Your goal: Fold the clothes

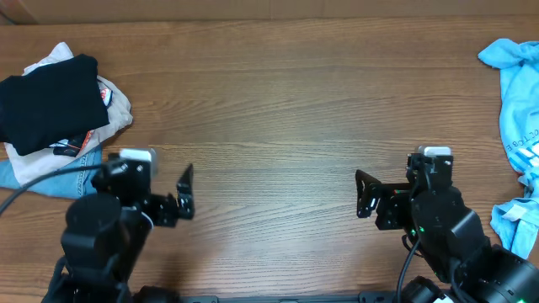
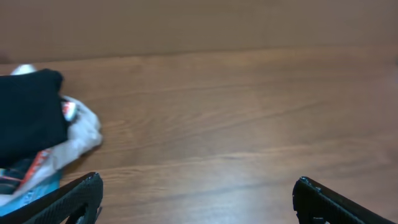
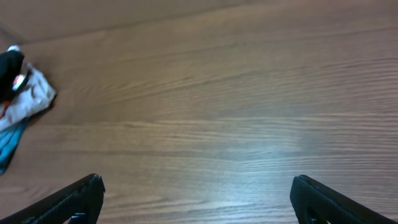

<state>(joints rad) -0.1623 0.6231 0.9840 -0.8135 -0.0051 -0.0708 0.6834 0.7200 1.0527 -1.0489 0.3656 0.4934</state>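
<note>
A: Where is the plain black soft-fabric shirt (image 1: 46,101)?

B: At the far left corner of the brown wood-grain counter (image 1: 278,109). It lies as a compact dark bundle on top of a small heap of other garments.

A: What is under it?

B: A crumpled off-white cloth (image 1: 120,108) sticks out on its right side. A black piece with red and white lettering (image 1: 74,145) peeks out at the near edge, and a flat light blue fabric (image 1: 38,175) is at the bottom. A thin black cable (image 1: 34,183) crosses that blue fabric.

A: And the left claw (image 1: 187,192)?

B: Its jaws stand wide apart with nothing between them. It is raised high over the near edge of the counter, well apart from the heap. From the left wrist camera, the left claw (image 2: 198,190) frames bare wood, and the black shirt (image 2: 28,115) lies off to the left of its fingers (image 2: 81,196).

A: The right claw (image 1: 364,195)?

B: It is also spread wide and gripping nothing, near the front edge on the right and turned toward the middle. Its own camera shows the right claw (image 3: 197,186) over bare wood, with the heap small at the far left and only a sliver of the black shirt (image 3: 11,65) showing.

A: Anything else on the counter?

B: A wrinkled light blue printed shirt (image 1: 518,101) lies along the right edge, partly out of frame and well away from both claws.
</note>
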